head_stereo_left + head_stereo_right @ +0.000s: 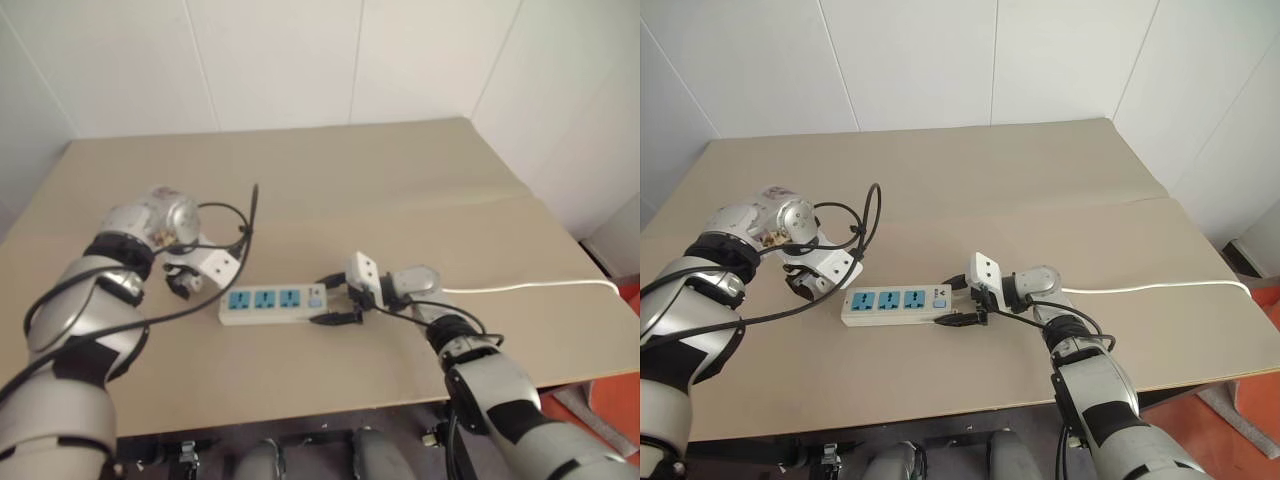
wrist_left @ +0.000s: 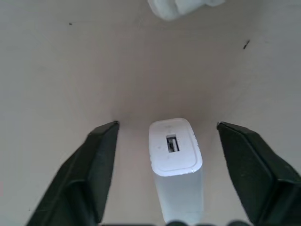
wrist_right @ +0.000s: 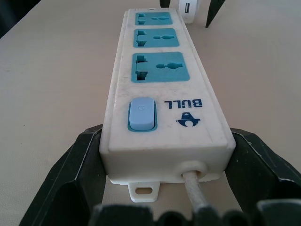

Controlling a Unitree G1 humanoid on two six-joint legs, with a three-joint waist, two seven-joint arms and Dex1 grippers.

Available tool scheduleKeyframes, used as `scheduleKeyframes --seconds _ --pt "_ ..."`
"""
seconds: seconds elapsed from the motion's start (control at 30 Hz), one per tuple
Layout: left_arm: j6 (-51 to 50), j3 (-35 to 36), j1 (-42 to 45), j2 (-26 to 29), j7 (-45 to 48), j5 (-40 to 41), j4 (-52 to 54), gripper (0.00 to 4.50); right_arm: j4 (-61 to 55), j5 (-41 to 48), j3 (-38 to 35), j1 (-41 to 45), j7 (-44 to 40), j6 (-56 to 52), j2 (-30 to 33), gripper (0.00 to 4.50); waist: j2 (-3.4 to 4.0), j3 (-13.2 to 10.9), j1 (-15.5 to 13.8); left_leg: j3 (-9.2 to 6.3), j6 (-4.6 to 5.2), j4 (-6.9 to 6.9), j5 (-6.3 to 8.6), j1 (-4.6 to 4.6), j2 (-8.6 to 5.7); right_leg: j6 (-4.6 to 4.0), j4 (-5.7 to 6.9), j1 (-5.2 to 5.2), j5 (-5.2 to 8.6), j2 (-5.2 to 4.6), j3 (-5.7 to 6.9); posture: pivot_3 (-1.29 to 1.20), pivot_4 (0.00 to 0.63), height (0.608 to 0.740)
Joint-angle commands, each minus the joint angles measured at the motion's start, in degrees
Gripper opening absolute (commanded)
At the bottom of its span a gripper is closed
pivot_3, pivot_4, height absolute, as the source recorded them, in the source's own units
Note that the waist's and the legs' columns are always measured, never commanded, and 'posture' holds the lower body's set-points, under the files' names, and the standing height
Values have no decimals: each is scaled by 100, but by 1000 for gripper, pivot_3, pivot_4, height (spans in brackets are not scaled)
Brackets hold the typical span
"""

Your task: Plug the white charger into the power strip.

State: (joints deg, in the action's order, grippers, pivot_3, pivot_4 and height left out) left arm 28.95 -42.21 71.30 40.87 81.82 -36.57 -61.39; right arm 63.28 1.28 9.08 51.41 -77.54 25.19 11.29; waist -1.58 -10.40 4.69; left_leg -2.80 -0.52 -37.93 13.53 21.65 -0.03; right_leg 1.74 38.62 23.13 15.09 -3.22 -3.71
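Charger is standing on end on the bench, just off the far end of the power strip from the switch, and the left gripper is straddling it pointing almost straight down. Its fingers sit on either side with clear gaps, so it's parted around the charger and not gripping yet. Right gripper is clamped on the switch end of the strip, pads pressed on both long sides right by where the cord comes out.

What I'd worry about:
- That charger is a small smooth block balanced on end. If one finger lands first during the squeeze, it'll probably tip or skate away across the bench.
- A crooked grab likely means the prongs won't line up with the blue sockets, and pushing down anyway could jam or pop the charger out of the fingers.
- Can't see the prongs from any angle, so I can't tell which way it'll need turning.
- The strip is only held at one end. A hard push at the far socket could make that end pivot or slide.

Room-wise it's comfy. Lots of bare bench all around, walls well back, and the front edge is near the arms but not near the action. The black wrist cable loops close above the strip and might drag.
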Motion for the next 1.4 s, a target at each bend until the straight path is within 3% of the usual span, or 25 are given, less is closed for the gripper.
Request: scheduleKeyframes --seconds 0.03,0.2,0.43,0.6,0.7,0.8,0.93,1.0,1.23,1.4 --pt "67 29 -12 31 -49 -141 -116 2509 167 -338 209 -118 151 -135 73 3432 0 0 3 0 0 0 0 -1 0 0 1 0 0 0 -1 0 150 740" --pt "82 55 -26 -28 -215 -235 -214 1047 174 -347 241 -122 182 -128 75 3432 0 2 9 0 0 0 0 -5 0 0 3 -1 0 0 -2 0 150 740" --pt "116 300 -16 -58 -94 -2 -119 1031 178 -352 273 -118 161 -123 79 3432 -1 3 6 1 0 0 0 -17 -1 2 5 -11 1 0 -4 0 150 740" --pt "1 825 179 -9 371 587 193 1031 182 -361 293 -114 145 -120 63 3432 -2 3 8 0 0 0 0 -14 0 2 5 -9 1 0 -3 0 150 740" --pt "-407 1357 303 25 928 1434 581 1031 166 -373 314 -121 121 -100 68 3432 -2 3 13 0 0 0 0 -13 0 2 5 -8 1 0 -3 0 150 740" --pt "-1231 1697 341 124 1068 2890 1196 1031 145 -360 318 -134 94 -105 72 3432 -2 3 25 -3 0 0 0 -10 1 2 5 -7 1 0 -3 0 150 740" --pt "-2950 2604 -56 93 1068 5002 2323 1031 111 -348 333 -174 92 -101 65 3432 -2 3 60 -21 0 0 0 -9 3 4 4 -6 2 -1 -6 0 150 740" --pt "-3715 3197 -429 -21 1052 5690 2846 1031 96 -343 343 -197 113 -95 58 3432 0 3 86 -30 0 0 0 -12 3 6 9 -7 3 -4 -8 0 150 740" --pt "-5983 4561 -1975 -535 -140 7319 4484 1031 57 -329 369 -289 197 -108 48 3432 0 6 88 -34 0 -3 0 -29 3 8 29 -11 5 -6 -14 0 150 740" --pt "-6493 4971 -2748 -678 -642 7694 4900 1031 44 -334 377 -327 245 -116 43 3432 -2 8 85 -34 -1 -3 0 -33 2 8 25 -14 5 -9 -14 0 150 740"
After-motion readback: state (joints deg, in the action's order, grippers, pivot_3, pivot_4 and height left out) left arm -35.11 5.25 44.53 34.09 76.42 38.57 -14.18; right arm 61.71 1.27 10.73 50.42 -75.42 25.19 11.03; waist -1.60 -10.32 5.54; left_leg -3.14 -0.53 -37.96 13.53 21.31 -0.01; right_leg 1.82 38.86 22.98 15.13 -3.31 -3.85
